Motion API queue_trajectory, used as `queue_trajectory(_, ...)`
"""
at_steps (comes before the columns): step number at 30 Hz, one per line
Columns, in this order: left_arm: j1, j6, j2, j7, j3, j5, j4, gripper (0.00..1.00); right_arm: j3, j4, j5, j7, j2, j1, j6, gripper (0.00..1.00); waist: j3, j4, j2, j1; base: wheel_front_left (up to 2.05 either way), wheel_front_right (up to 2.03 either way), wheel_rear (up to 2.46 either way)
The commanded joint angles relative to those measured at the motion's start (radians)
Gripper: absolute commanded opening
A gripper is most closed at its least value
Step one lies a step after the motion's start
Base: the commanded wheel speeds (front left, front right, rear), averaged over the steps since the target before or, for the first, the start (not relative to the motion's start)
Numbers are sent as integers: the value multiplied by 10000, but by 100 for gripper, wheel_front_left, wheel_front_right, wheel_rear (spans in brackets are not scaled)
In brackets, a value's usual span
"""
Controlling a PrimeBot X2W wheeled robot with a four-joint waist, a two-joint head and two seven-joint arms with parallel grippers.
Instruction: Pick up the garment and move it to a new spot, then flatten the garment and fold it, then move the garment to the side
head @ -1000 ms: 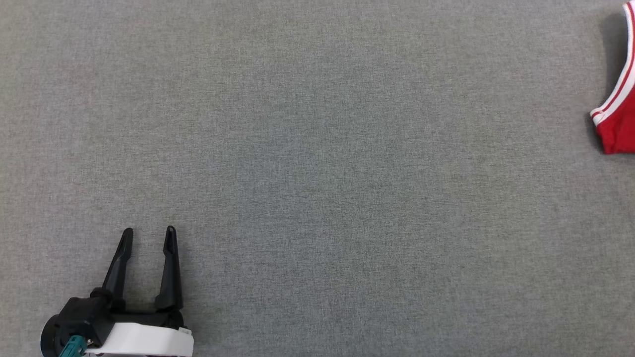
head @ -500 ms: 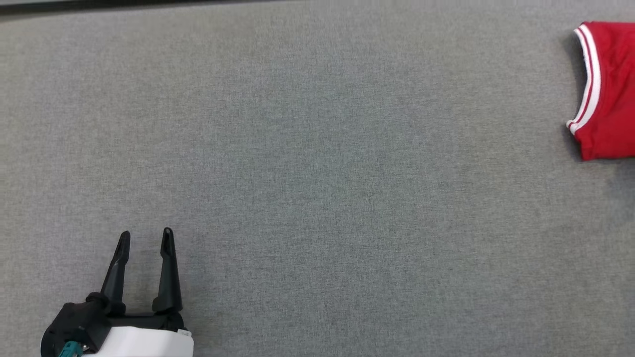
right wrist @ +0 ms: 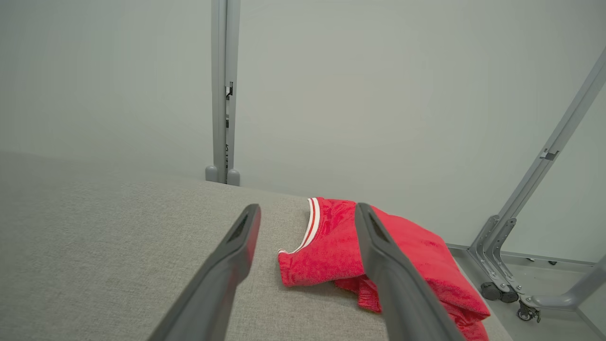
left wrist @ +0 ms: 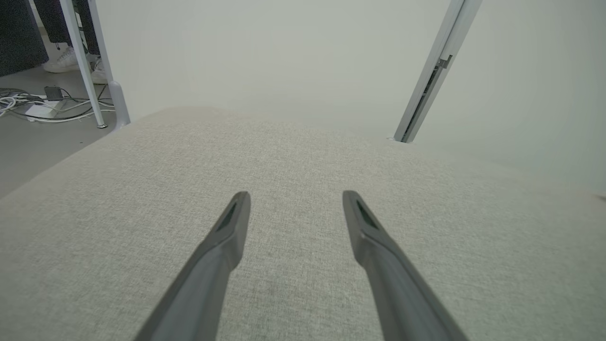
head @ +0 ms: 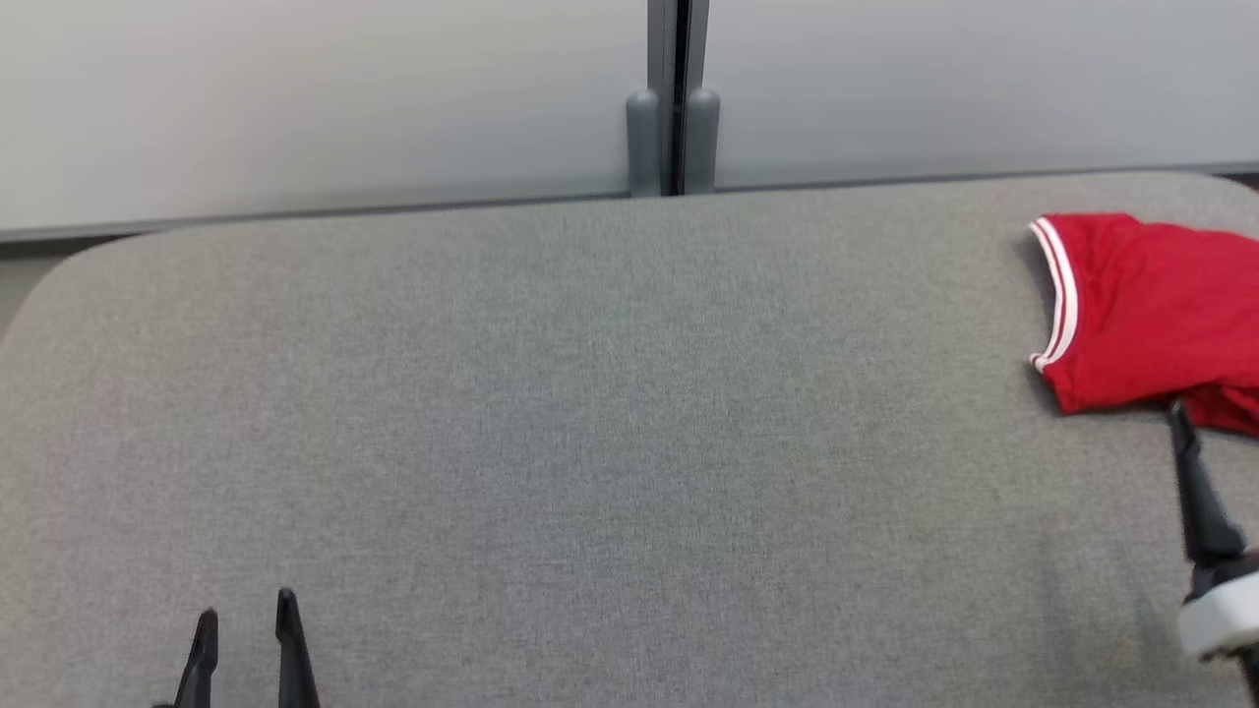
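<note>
The garment (right wrist: 331, 258), seemingly light and limp, lay just ahead of the empty, wide-open right gripper (right wrist: 307, 208), its striped hem (right wrist: 312, 222) the likeliest hold; the left gripper (left wrist: 296, 194) likewise gaped empty.

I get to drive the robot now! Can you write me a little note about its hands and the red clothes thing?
Left gripper: open, empty, over the bare grey table.
Right gripper: open, empty, pointing at the garment, apparently just short of it.
Garment: red with white trim, lying bunched at the table's right edge.
Done: it appears folded over and set to the side.
Left: possibly nothing; the bundle looks loose, so check it.
</note>
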Motion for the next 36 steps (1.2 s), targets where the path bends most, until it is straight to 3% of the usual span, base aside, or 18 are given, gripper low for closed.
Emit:
queue_trajectory(1,62,44,45,-43,51,62,5,100,-35,-42,2,-71,22,52,-2,100,-763,32,0,0,0,0,0)
queue_trajectory(5,502,-97,42,-43,258,209,203,100,-277,-646,-556,-246,1675,1643,-2,100,-1220,6,0,0,0,0,0)
queue_trajectory(8,597,-209,45,-43,402,296,319,100,-273,-922,-866,-276,2225,2221,-2,100,-1409,10,0,0,0,0,0)
queue_trajectory(17,592,-577,45,-43,385,326,493,100,-215,-1061,-1072,-264,2794,2983,-2,100,-1576,1,0,0,0,0,0)
queue_trajectory(20,447,-812,45,-43,306,346,613,100,-208,-1053,-1119,-265,2842,2984,-2,100,-1582,6,0,0,0,0,0)
queue_trajectory(33,264,-1004,41,-43,287,467,951,100,-1,-1126,-1060,-267,2875,2752,-2,100,-1527,86,0,0,0,0,0)
queue_trajectory(34,243,-1039,39,-43,255,515,972,0,25,-1133,-1042,-267,2875,2748,-2,0,-1528,111,0,0,0,0,0)
queue_trajectory(36,422,-995,-38,39,259,466,1072,0,23,-985,-1068,-189,2937,2860,0,0,-1527,102,0,0,0,0,0)
